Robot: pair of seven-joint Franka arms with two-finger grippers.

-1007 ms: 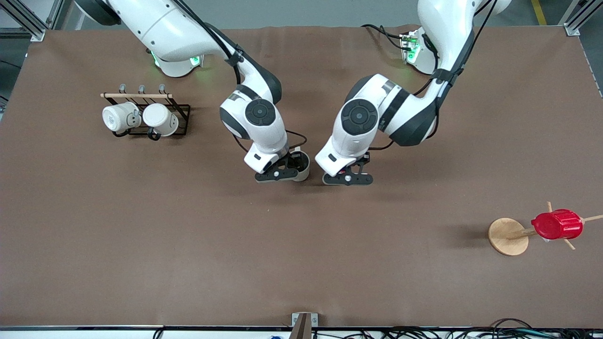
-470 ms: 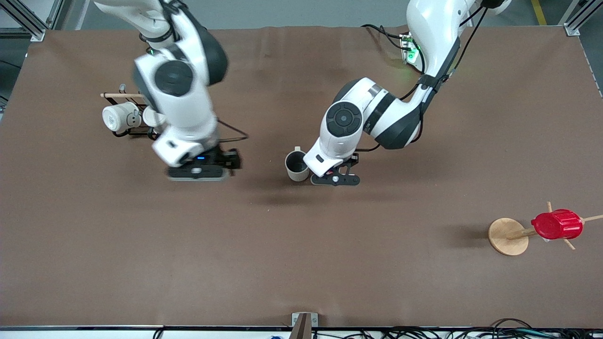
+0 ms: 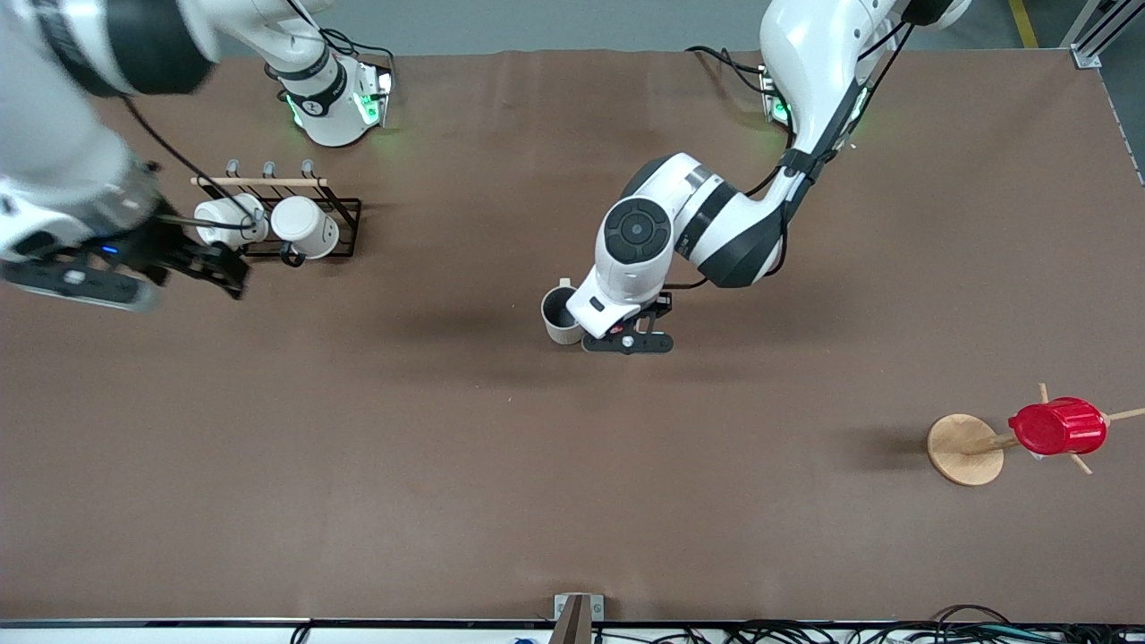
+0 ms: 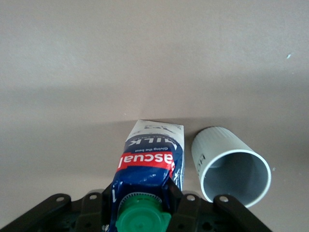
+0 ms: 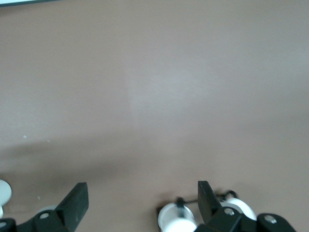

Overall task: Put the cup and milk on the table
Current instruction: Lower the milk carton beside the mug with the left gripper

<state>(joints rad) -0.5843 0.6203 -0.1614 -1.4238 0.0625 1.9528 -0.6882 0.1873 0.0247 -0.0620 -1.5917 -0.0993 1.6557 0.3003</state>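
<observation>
Now my left gripper (image 4: 140, 212) clamps the milk (image 4: 150, 166) near its green cap, carton upright, just beside the cup (image 3: 562, 315) standing on the table (image 3: 572, 501). My right gripper (image 5: 142, 198) hangs wide apart, holding nothing, over the mug rack (image 3: 295, 224).

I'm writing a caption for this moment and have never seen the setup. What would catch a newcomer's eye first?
Mid-table, the left gripper grips the milk, upright beside the cup. The right gripper, jaws open and empty, hangs over the table at the right arm's end, by the rack with two white mugs. Nearer the camera, a red cup sits on a wooden stand.
</observation>
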